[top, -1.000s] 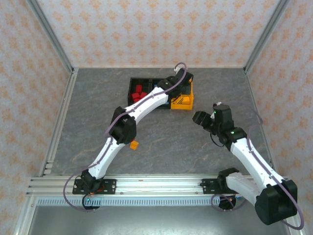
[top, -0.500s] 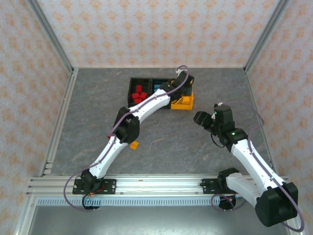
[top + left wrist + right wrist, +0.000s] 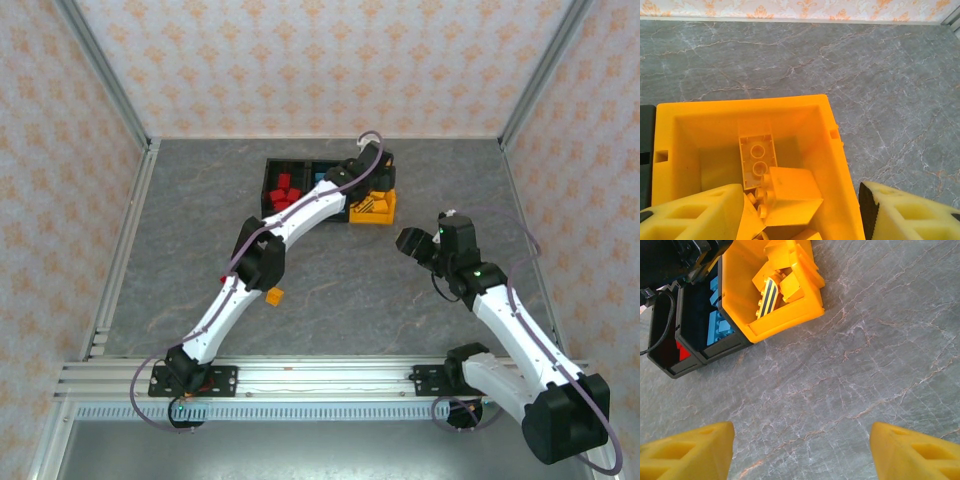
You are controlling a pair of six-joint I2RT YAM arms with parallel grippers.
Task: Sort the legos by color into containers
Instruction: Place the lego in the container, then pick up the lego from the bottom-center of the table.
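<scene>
The containers stand in a joined row at the back of the table. The left black bin [image 3: 268, 185] holds red legos [image 3: 285, 190], and the middle black one [image 3: 720, 342] holds blue legos [image 3: 717, 322]. My left gripper [image 3: 800, 200] hangs open over the orange-yellow bin [image 3: 740, 103]. Several orange-yellow legos lie inside that bin, and nothing is held between the spread fingers. My right gripper [image 3: 802, 440] stands open above bare table, right of the bins and nearer than them, with nothing between its fingers. One orange lego [image 3: 274, 296] lies on the table beside the left arm.
The left arm [image 3: 290, 225] stretches diagonally from its base to the bin row and passes just above the loose lego. Patterned walls and metal rails [image 3: 125, 250] enclose the grey table. The right arm [image 3: 510, 320] occupies the right side.
The left arm has reached a little farther over the orange-yellow bin. The right arm has stayed where it was.
</scene>
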